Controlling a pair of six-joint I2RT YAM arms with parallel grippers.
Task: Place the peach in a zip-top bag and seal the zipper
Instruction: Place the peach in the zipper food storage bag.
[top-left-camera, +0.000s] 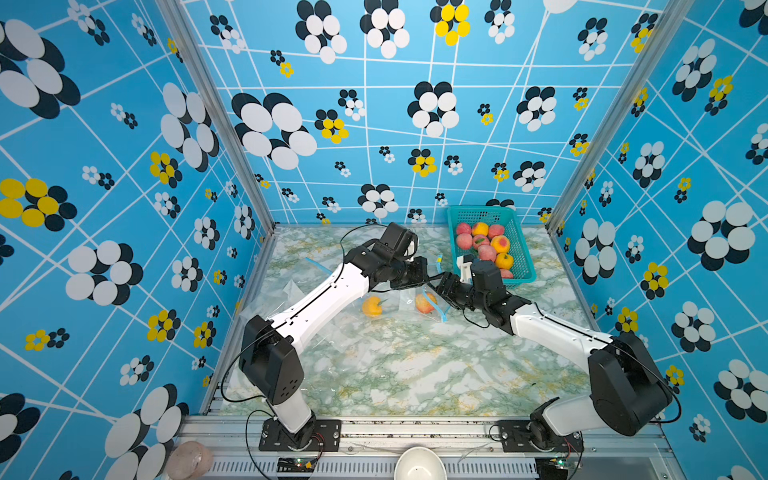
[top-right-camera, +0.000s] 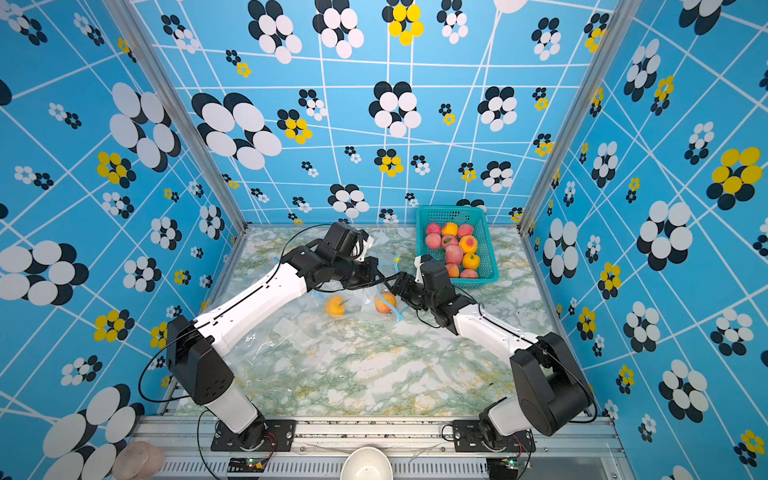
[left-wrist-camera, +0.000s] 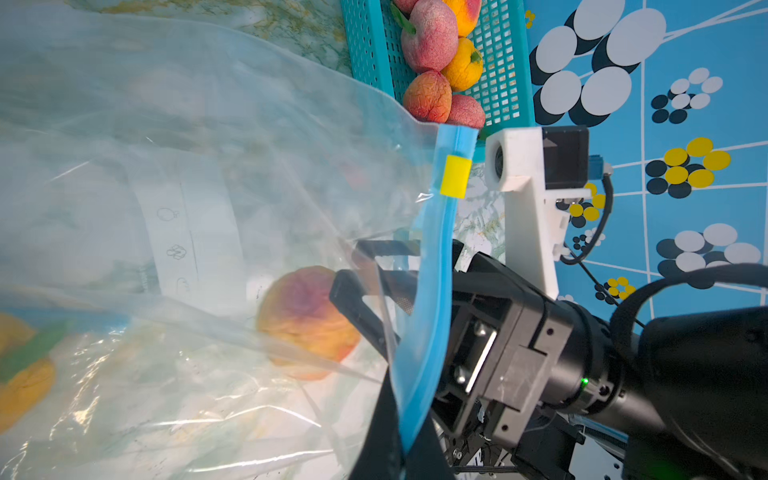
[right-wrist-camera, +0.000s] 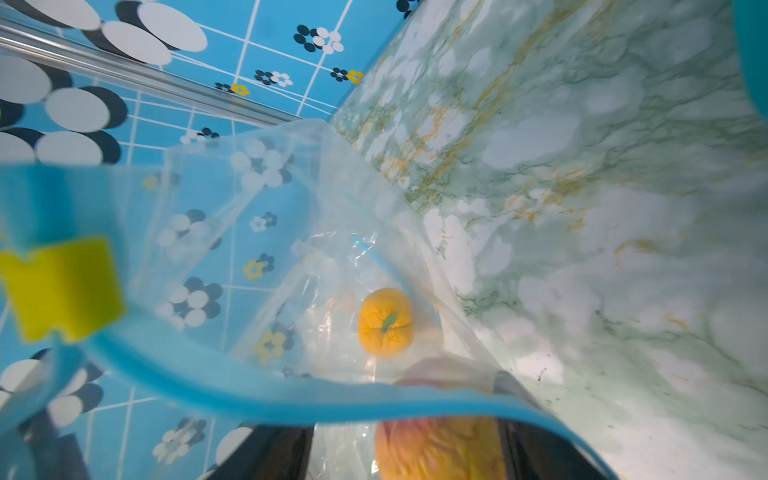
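- The right end effector (left-wrist-camera: 353, 264) reaches in through the mouth of the zip-top bag (left-wrist-camera: 216, 137). Its fingers are spread well apart, and I judge they grip nothing.
- The peach (left-wrist-camera: 305, 322) lies inside the bag, on the film over the tabletop (top-left-camera: 415, 365). It sits right at the right end effector's fingertips and a little ahead of them, deeper into the bag. One finger looks to be touching it and the other stands clear, though the creased film makes that contact hard to confirm.
- The left end effector (left-wrist-camera: 405, 449) is closed tight on the bag's rim, pinching the blue zipper track (left-wrist-camera: 432, 270) and holding the mouth up.
- From that pinch the track's long axis runs away across the right end effector's line of reach, arching over its fingers.
- The yellow slider (left-wrist-camera: 456, 174) sits on the track at the far end from the left end effector's pinch. It is just beside the right arm's wrist, so the right end effector is the nearer one to it.
- The next move likely calls for the right end effector to back straight out along its own axis, away from the peach. It would then take the slider and run it along the track toward the left end effector.
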